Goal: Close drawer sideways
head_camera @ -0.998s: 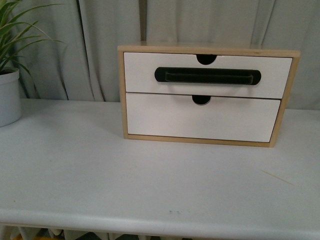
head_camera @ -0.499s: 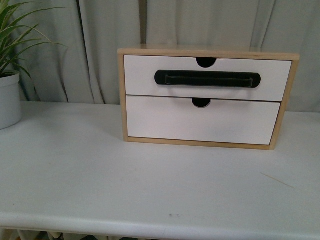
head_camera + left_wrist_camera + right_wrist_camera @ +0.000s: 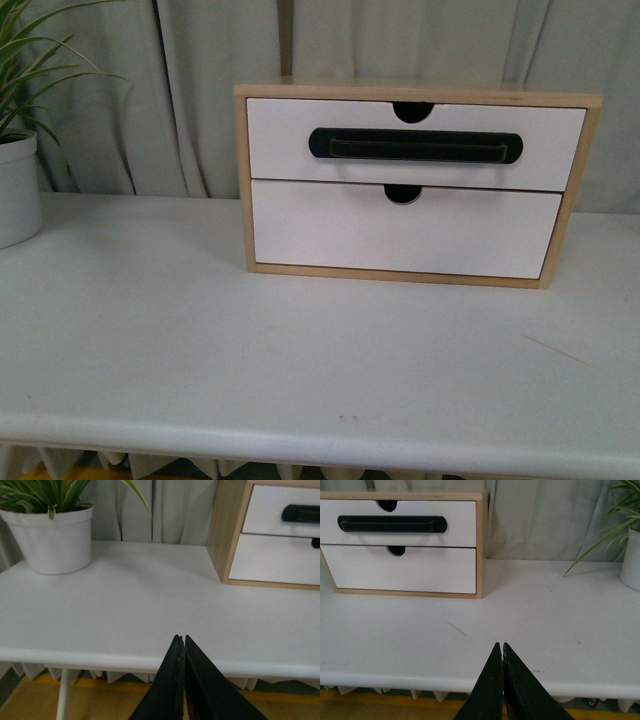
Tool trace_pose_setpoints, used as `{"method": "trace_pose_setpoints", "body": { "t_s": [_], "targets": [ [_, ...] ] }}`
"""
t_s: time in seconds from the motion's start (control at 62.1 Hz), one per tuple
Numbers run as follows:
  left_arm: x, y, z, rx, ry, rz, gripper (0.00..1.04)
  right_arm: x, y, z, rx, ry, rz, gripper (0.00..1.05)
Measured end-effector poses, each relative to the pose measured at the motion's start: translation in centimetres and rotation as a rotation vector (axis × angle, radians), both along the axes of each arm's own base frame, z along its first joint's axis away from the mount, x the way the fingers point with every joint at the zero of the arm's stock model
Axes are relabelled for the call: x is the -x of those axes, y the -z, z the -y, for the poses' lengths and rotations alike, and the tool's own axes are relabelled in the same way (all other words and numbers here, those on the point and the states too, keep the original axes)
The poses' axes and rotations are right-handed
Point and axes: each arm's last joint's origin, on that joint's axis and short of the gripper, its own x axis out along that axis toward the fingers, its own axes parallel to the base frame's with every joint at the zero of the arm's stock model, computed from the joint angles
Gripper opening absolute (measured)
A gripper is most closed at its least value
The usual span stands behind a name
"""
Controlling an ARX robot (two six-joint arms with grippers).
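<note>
The drawer [image 3: 280,140] is the upper one in a small wooden cabinet [image 3: 243,180] at the back of the white table [image 3: 300,350]. It has a white front, a long black bar handle [image 3: 415,146] and a semicircular notch in its top edge. Its front sits about level with the cabinet frame. It also shows in the right wrist view [image 3: 460,515] and partly in the left wrist view [image 3: 265,510]. My left gripper [image 3: 180,638] and right gripper [image 3: 499,645] are shut and empty, over the table's front edge, far from the cabinet. Neither arm shows in the front view.
A plain white handle-less drawer [image 3: 400,230] sits below. A white pot with a green plant [image 3: 15,190] stands at the far left of the table. A grey curtain [image 3: 150,100] hangs behind. A thin pale sliver [image 3: 553,349] lies on the table at the right.
The view has shifted slightly, so the cabinet sits a little higher in the picture. The upper drawer's front now looks level with the frame. No arm has come into the front view.
</note>
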Motion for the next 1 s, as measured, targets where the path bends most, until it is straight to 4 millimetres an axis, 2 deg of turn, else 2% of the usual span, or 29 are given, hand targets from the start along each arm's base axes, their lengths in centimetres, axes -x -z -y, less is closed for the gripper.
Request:
{"method": "trace_pose_setpoints", "body": {
  "t_s": [0.08, 0.338, 0.386, 0.611, 0.66, 0.869, 0.901, 0.998],
  "targets": [
    [0.54, -0.06, 0.00, 0.000, 0.002, 0.021, 0.04, -0.05, 0.84, 0.00, 0.000, 0.001, -0.010, 0.01],
    [0.59, -0.07, 0.00, 0.000, 0.001, 0.023, 0.04, -0.04, 0.82, 0.00, 0.000, 0.000, -0.007, 0.01],
    [0.59, -0.07, 0.00, 0.000, 0.001, 0.023, 0.09, -0.04, 0.82, 0.00, 0.000, 0.000, -0.007, 0.01],
    [0.59, -0.07, 0.00, 0.000, 0.001, 0.023, 0.50, -0.04, 0.82, 0.00, 0.000, 0.000, -0.007, 0.40],
    [0.59, -0.07, 0.00, 0.000, 0.001, 0.023, 0.61, -0.04, 0.82, 0.00, 0.000, 0.000, -0.007, 0.53],
    [0.59, -0.07, 0.00, -0.001, 0.001, 0.023, 1.00, -0.04, 0.82, 0.00, 0.000, 0.000, -0.007, 0.92],
    [0.59, -0.07, 0.00, -0.001, 0.001, 0.023, 1.00, -0.04, 0.82, 0.00, -0.001, 0.000, -0.007, 0.98],
    [0.59, -0.07, 0.00, -0.001, 0.001, 0.023, 0.99, -0.04, 0.82, 0.00, -0.002, 0.000, -0.007, 0.95]
  ]
}}
